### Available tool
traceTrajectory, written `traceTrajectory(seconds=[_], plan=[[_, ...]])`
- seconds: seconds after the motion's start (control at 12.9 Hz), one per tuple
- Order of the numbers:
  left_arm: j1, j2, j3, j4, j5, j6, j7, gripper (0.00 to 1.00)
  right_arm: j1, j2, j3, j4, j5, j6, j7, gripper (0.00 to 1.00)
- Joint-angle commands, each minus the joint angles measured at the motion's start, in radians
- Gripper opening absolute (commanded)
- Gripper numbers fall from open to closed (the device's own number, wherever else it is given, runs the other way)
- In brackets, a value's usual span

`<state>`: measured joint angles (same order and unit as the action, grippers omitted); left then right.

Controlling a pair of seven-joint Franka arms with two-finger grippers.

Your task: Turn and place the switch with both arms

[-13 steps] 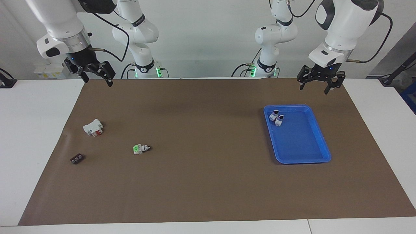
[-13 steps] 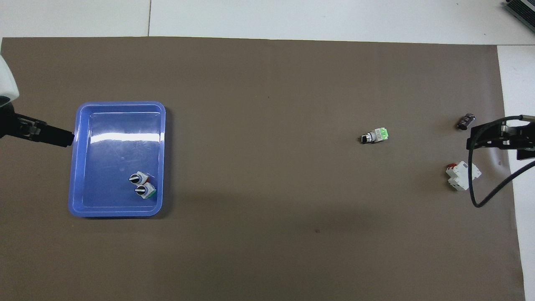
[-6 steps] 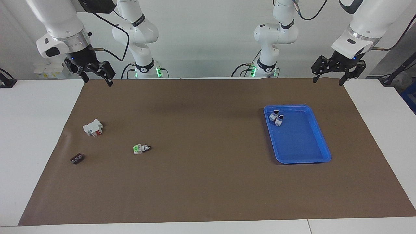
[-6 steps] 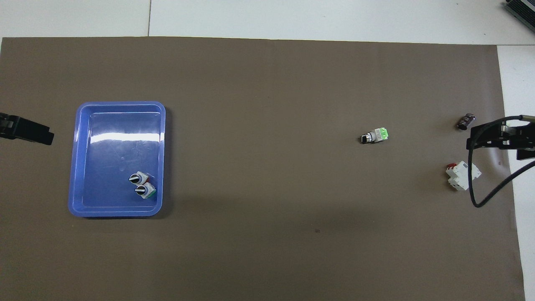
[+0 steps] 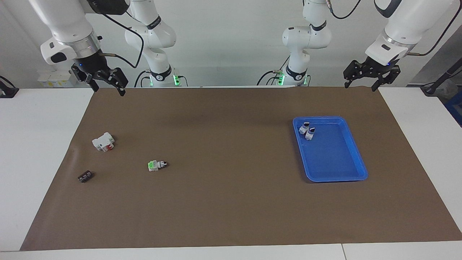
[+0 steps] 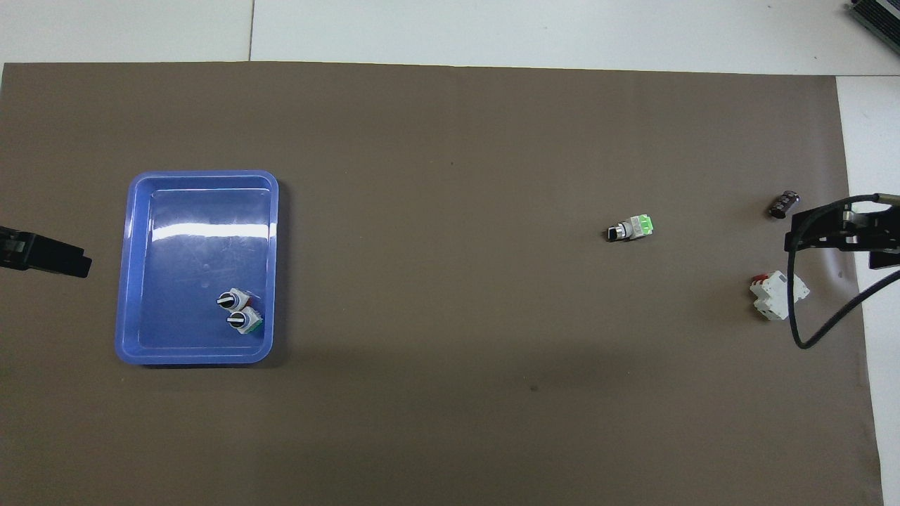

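Observation:
Two small white switches stand knob-up, side by side, in the blue tray, in the corner nearest the robots and the table's middle. One switch shows an orange edge at its base. The one beside it shows green. My left gripper is open and empty, raised about midway between the mat's front and back edges, at the left arm's end. Its tip shows in the overhead view. My right gripper is open and empty, and that arm waits over the middle of the mat's side at its own end.
A green-faced switch lies on its side on the brown mat. A white-and-red block and a small dark part lie toward the right arm's end. The tray sits toward the left arm's end.
My left gripper has risen and drawn back from beside the tray toward the left arm's end. The right arm and all objects have not moved.

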<state>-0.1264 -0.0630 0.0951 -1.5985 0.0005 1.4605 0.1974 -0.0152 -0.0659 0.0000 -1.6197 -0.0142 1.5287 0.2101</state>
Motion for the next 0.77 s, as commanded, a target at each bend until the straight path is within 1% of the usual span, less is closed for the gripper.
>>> traceTrajectory(seconds=[0.0, 0.23, 0.39, 0.54, 0.7], plan=[[0.014, -0.05, 0.0, -0.081, -0.002, 0.044, -0.01, 1.0, -0.009, -0.018, 0.008, -0.016, 0.013, -0.007, 0.012, 1.0], [0.031, -0.05, -0.003, -0.084, -0.004, 0.083, -0.021, 1.0, -0.009, -0.018, 0.008, -0.016, 0.013, -0.007, 0.012, 1.0], [0.056, -0.046, -0.041, -0.08, -0.008, 0.093, -0.056, 1.0, -0.009, -0.018, 0.008, -0.016, 0.013, -0.007, 0.012, 1.0], [0.099, -0.038, -0.096, -0.061, -0.007, 0.069, -0.058, 1.0, -0.009, -0.018, 0.008, -0.016, 0.013, -0.007, 0.012, 1.0], [0.099, -0.031, -0.098, -0.023, -0.011, 0.04, -0.058, 1.0, -0.009, -0.018, 0.008, -0.016, 0.013, -0.007, 0.012, 1.0]])
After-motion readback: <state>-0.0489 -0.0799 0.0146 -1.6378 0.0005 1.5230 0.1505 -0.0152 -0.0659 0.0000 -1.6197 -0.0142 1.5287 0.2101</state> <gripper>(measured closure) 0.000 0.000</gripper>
